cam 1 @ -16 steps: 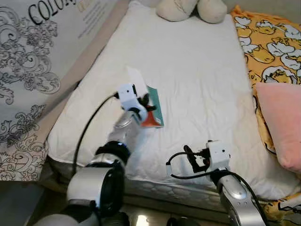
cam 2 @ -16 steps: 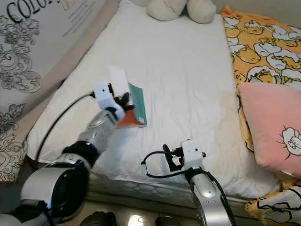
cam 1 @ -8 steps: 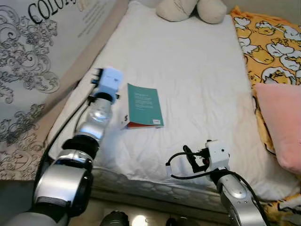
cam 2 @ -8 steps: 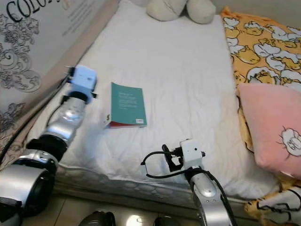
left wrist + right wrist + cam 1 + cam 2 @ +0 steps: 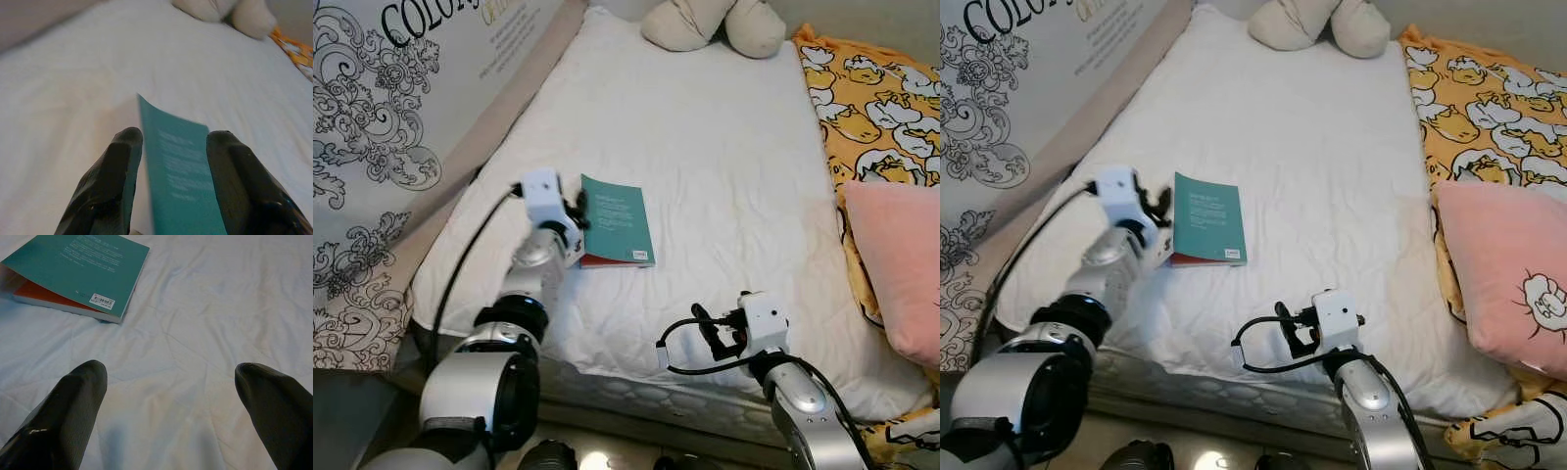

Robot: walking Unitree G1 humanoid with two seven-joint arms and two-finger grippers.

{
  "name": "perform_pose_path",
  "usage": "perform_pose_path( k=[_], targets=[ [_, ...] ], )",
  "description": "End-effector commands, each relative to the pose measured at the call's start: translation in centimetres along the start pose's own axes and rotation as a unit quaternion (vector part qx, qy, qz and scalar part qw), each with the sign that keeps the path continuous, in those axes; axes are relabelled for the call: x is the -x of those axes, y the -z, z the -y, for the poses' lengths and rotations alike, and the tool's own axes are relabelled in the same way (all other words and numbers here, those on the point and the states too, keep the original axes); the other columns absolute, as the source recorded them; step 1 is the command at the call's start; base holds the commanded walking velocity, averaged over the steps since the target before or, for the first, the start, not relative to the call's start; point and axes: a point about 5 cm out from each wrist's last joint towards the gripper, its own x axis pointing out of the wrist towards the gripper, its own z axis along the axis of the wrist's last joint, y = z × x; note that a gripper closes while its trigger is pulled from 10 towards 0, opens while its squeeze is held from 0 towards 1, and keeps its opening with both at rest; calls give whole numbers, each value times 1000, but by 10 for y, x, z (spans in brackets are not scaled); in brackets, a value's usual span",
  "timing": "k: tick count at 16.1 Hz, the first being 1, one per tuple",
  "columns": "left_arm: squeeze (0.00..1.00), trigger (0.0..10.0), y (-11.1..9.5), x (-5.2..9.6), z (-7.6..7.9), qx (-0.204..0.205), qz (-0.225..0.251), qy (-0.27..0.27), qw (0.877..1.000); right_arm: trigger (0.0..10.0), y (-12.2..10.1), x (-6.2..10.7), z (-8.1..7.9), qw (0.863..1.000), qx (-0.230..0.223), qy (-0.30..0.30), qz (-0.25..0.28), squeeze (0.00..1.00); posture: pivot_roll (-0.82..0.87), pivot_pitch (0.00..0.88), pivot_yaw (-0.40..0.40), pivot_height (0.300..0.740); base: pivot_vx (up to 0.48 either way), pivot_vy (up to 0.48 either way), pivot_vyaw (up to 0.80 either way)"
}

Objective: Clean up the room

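At the bedside, I have my left gripper (image 5: pixel 579 209) poised at the near-left edge of the thin teal paperback book (image 5: pixel 616 219), which lies flat on the white quilted mattress (image 5: pixel 705 137), its orange underside showing along the edge nearest me. In the left wrist view the two black fingers (image 5: pixel 110 186) stand moderately apart with the book's long left edge running up between them; they hold nothing yet. My right gripper (image 5: pixel 705 333) hovers low over the foot of the bed, well apart from the book, its fingers (image 5: pixel 68 416) spread wide and empty. I judge the step in hand to be picking the book up: to do it well I should slide one finger under the lifted cover edge and keep the other on top, press in far enough to pinch the whole stack of pages instead of just the cover, and close squarely across the open side so the book does not fan open or skid on the soft quilting. Half a second ago the left arm was drawn back toward the patterned cardboard panel (image 5: pixel 382 117) at the bedside, its wrist well clear of the book; it has since swung in again to the book's edge. The book itself has not moved in that half second, and the right arm has kept its place. A cream plush toy (image 5: pixel 710 22) sits at the head of the bed, a pink pillow (image 5: pixel 896 264) on the yellow duck-print blanket (image 5: pixel 871 108) to the right.
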Motion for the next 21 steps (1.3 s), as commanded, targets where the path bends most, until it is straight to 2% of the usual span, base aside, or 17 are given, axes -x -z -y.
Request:
perform_pose_path(
  k=[1, 2, 3, 4, 5, 8, 13, 14, 16, 21],
  targets=[
    [0, 10000, 2, -2, 9, -21, -16, 15, 1000, 10000, -1, 2, 4, 1000, 8, 2, -5, 0, -88, 66, -71, 740, 0, 0, 0],
    [0, 10000, 6, -2, 12, -68, -29, 9, 997, 10000, -1, 3, 4, 1000, 7, 1, -4, 0, -91, 71, -71, 740, 0, 0, 0],
    [1000, 10000, 7, -2, 14, -88, -30, 10, 996, 10000, -1, 4, 4, 1000, 6, 0, -3, 0, -91, 71, -71, 740, 0, 0, 0],
    [1000, 10000, 7, -2, 16, -114, -29, 6, 993, 10000, 2, 9, 5, 1000, 12, -4, -5, 0, -95, 80, -68, 740, 0, 0, 0],
    [1000, 10000, 4, -4, 19, -112, -27, 10, 993, 10000, 5, 18, 5, 998, 67, -23, 1, 0, -101, 88, -67, 740, 0, 0, 0],
    [1000, 10000, 3, -5, 19, -106, -39, 6, 994, 10000, 17, 31, 6, 999, 48, -14, -19, 0, -120, 104, -59, 740, 0, 0, 0],
    [1000, 10000, 12, -3, 19, -145, -55, -7, 988, 10000, 13, 43, 2, 1000, 23, -19, -3, 0, -146, 132, -58, 740, 0, 0, 0],
    [0, 10000, 13, -2, 14, -169, -57, -18, 984, 10000, 11, 46, 1, 1000, 13, -23, 4, 0, -151, 137, -59, 740, 0, 0, 0],
    [0, 10000, 17, 0, 5, -166, -68, -35, 983, 10000, 6, 53, -2, 999, -7, -33, 12, 0, -169, 157, -63, 740, 0, 0, 0],
    [0, 10000, 23, 2, 0, -164, -81, -47, 982, 10000, 3, 59, -3, 999, -3, -33, 8, 0, -183, 173, -66, 740, 0, 0, 0]
  ],
)
